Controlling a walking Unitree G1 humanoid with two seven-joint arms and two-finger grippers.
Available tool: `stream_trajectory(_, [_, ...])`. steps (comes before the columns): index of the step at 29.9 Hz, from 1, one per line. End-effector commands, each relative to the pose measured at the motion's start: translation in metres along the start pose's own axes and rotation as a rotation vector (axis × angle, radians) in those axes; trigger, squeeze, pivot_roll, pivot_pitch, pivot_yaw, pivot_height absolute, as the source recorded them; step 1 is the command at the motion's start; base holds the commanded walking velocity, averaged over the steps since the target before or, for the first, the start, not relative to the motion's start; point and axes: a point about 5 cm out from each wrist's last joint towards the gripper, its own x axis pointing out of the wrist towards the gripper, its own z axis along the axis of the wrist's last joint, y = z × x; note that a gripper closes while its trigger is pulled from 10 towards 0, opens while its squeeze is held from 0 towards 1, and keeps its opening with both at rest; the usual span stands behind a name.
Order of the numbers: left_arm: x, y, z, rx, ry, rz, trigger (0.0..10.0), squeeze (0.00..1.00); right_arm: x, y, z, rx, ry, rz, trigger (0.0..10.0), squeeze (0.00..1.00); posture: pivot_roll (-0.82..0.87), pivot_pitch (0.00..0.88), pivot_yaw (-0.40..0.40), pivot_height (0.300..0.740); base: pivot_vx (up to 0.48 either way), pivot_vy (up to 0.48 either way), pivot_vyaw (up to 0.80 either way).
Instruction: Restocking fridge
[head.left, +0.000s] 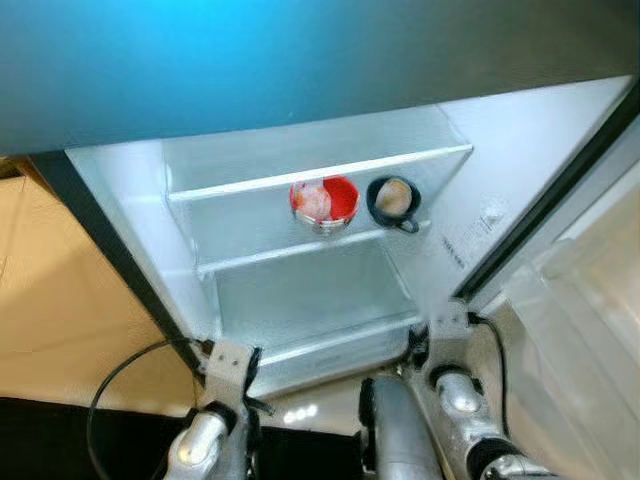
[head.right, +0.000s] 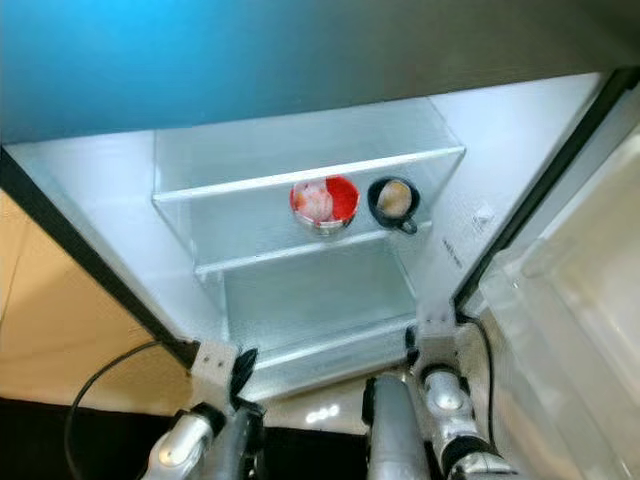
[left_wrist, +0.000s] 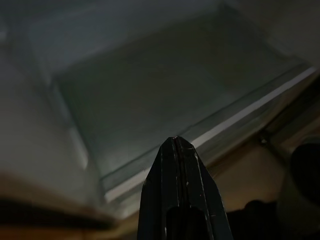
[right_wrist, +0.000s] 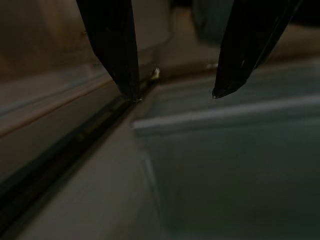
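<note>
The fridge stands open before me, with its lit interior (head.left: 300, 290) and glass shelves. On the middle shelf (head.left: 260, 255) sits a red bowl (head.left: 324, 200) with pale pink and white contents. Right beside it is a dark cup (head.left: 393, 201) with a handle, holding something round and tan. Both of my silver arms are low at the fridge's bottom edge: the left arm (head.left: 210, 430) and the right arm (head.left: 460, 395). My left gripper (left_wrist: 175, 141) is shut with nothing in it, over the bottom shelf. My right gripper (right_wrist: 174, 95) is open and holds nothing, by the shelf's front edge.
The open fridge door (head.left: 590, 330) with its clear bins stands at the right. A tan tiled floor lies beside the fridge on the left. A black cable (head.left: 105, 390) loops near my left arm. The upper shelf (head.left: 300, 175) and bottom shelf (head.left: 320, 300) are bare.
</note>
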Motion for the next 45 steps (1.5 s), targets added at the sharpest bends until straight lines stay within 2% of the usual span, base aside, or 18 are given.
stream_trajectory(1, [-0.013, 0.006, -0.022, -0.012, 0.108, 0.038, 10.0, 0.00, -0.009, 0.005, -0.021, 0.009, 0.081, 0.047, 10.0, 0.00, -0.10, 0.133, -0.041, 0.602, 0.000, 0.000, 0.00])
stream_trajectory(2, [-0.013, 0.006, -0.022, -0.012, 0.108, 0.038, 10.0, 0.00, -0.009, 0.005, -0.021, 0.009, 0.081, 0.047, 10.0, 0.00, -0.10, 0.133, -0.041, 0.602, 0.000, 0.000, 0.00])
stream_trajectory(4, [-0.016, 0.007, -0.027, -0.041, 0.119, 0.065, 10.0, 0.00, -0.015, 0.005, -0.035, 0.036, 0.161, 0.053, 10.0, 0.00, -0.10, 0.129, -0.037, 0.602, 0.000, 0.000, 0.00])
stream_trajectory(7, [-0.017, 0.009, -0.028, -0.060, 0.116, 0.089, 10.0, 0.00, -0.019, 0.008, -0.041, 0.068, 0.172, 0.086, 10.0, 0.00, -0.10, 0.128, -0.038, 0.602, 0.000, 0.000, 0.00])
stream_trajectory(14, [-0.019, 0.011, -0.035, -0.046, 0.153, 0.097, 10.0, 0.00, -0.023, 0.018, -0.049, 0.056, 0.217, 0.119, 10.0, 0.00, -0.09, 0.128, -0.037, 0.627, 0.000, 0.000, 0.00])
stream_trajectory(23, [-0.025, 0.006, -0.047, -0.042, 0.211, 0.089, 10.0, 0.00, -0.024, 0.024, -0.050, 0.064, 0.228, 0.138, 10.0, 0.00, -0.09, 0.120, -0.033, 0.627, 0.000, 0.000, 0.00])
stream_trajectory(32, [-0.023, 0.007, -0.047, -0.040, 0.212, 0.099, 10.0, 0.00, -0.026, 0.026, -0.052, 0.075, 0.233, 0.187, 10.0, 0.00, -0.09, 0.116, -0.039, 0.632, 0.000, 0.000, 0.00])
stream_trajectory(40, [-0.026, 0.012, -0.049, -0.034, 0.212, 0.129, 10.0, 0.00, -0.029, 0.024, -0.057, 0.051, 0.250, 0.156, 10.0, 0.00, -0.09, 0.118, -0.047, 0.632, 0.000, 0.000, 0.00])
stream_trajectory(45, [-0.027, 0.009, -0.050, -0.029, 0.208, 0.101, 10.0, 0.00, -0.030, 0.022, -0.059, 0.049, 0.257, 0.151, 10.0, 0.00, -0.09, 0.118, -0.047, 0.632, 0.000, 0.000, 0.00])
